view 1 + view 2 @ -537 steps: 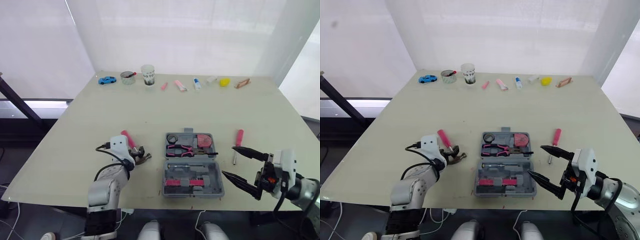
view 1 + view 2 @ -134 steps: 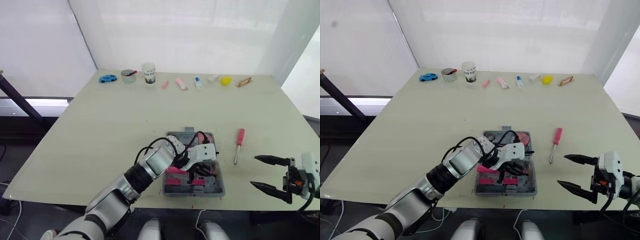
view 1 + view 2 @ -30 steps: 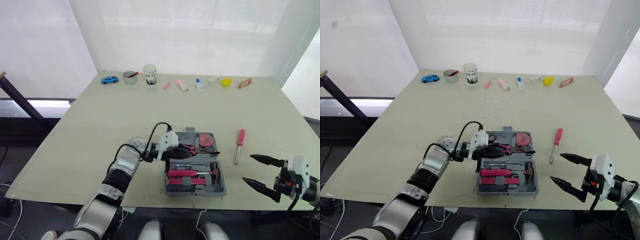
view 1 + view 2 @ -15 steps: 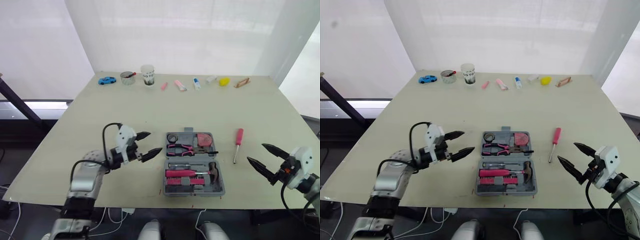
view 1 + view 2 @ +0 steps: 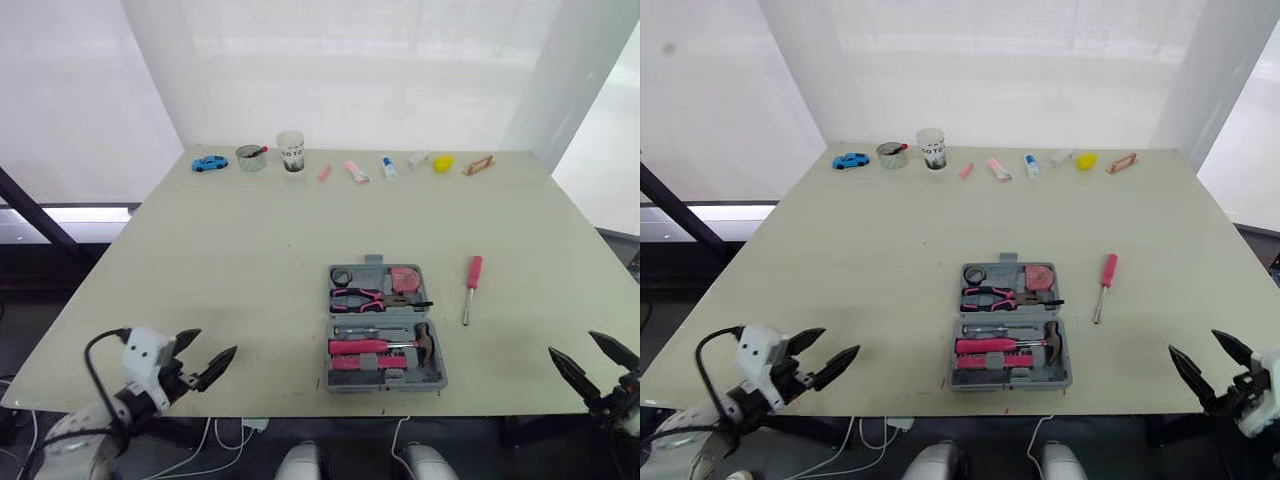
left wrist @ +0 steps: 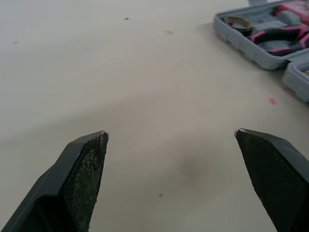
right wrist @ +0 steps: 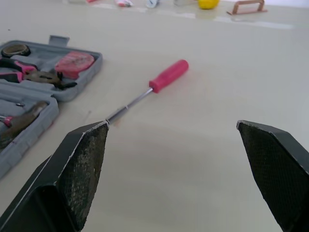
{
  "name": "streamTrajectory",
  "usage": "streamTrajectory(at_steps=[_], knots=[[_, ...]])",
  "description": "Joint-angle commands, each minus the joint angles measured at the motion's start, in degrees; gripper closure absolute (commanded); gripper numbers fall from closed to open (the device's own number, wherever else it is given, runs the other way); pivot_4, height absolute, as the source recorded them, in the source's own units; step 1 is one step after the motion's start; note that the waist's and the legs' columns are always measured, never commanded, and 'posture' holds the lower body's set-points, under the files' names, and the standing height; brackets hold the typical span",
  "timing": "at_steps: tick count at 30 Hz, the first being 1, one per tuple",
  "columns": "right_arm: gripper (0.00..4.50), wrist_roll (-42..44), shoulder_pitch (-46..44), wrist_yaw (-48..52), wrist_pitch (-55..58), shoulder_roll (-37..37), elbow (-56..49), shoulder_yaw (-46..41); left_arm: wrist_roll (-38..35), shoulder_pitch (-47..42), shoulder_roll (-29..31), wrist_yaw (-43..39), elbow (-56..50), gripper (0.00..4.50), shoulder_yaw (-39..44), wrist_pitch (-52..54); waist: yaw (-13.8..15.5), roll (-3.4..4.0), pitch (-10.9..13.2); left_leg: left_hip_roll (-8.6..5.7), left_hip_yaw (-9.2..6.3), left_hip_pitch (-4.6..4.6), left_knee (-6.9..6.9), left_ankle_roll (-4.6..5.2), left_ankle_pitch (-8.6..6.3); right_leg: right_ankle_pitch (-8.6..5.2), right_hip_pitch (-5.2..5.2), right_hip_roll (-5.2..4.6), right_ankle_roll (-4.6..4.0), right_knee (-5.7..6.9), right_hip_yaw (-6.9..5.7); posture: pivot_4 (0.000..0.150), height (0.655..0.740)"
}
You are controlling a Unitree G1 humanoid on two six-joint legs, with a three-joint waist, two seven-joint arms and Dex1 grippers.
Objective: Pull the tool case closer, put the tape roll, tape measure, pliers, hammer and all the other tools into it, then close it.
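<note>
open tool case point(image 5: 386, 385) holds hammer point(image 5: 370, 347), pliers point(image 5: 358, 296), tape measure point(image 5: 405, 277)

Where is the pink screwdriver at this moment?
Head views: the screwdriver lies on the table just right of the open tool case, not touching it.

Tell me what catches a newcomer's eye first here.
The open grey tool case sits near the front edge of the table, with pink-handled tools packed inside. A pink screwdriver lies alone on the table just right of it. The left gripper and right gripper hover open at the front corners.
</note>
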Motion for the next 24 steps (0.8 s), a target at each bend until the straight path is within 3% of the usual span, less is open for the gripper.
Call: streamTrajectory(at_steps=[1,7,16,24], knots=[[0.0,1.1,1.1,-1.1,-0.7,0.6,-2.7,-2.6,-2.4,0.8,0.6,0.3,-2.2,0.03,3.0,-0.6,0.0,0.0,0.0,0.0,0.01,0.0,0.0,0.0,0.0,0.0,0.0,-0.01,0.0,0.0,0.0,0.15,0.74],[0.0,1.4,2.9,-1.8,-0.7,2.2,-3.3,-3.2,-3.9,1.2,0.1,0.6,-2.7,0.03,3.5,-0.4,0.0,0.05,0.0,-0.01,0.0,0.0,-0.01,-0.24,-0.14,-0.02,-0.08,-0.36,0.03,-0.03,0.0,0.15,0.74],[0.0,-2.0,-2.4,-3.3,-0.4,0.4,-1.3,-0.7,-5.0,-3.1,3.1,-0.8,-3.8,0.03,1.5,0.8,0.0,0.02,0.0,-0.05,0.08,-0.04,-0.17,-0.01,-0.01,0.09,-0.15,-0.07,-0.2,-0.07,0.01,0.15,0.74],[0.0,-10.0,-9.2,-15.1,5.6,0.9,-5.2,5.0,-3.8,-13.5,7.7,-5.1,-4.6,0.03,-7.6,2.2,0.0,0.05,0.0,-0.11,0.11,-0.04,-0.2,0.0,0.01,0.08,-0.15,0.01,-0.24,-0.06,0.03,0.15,0.74]])
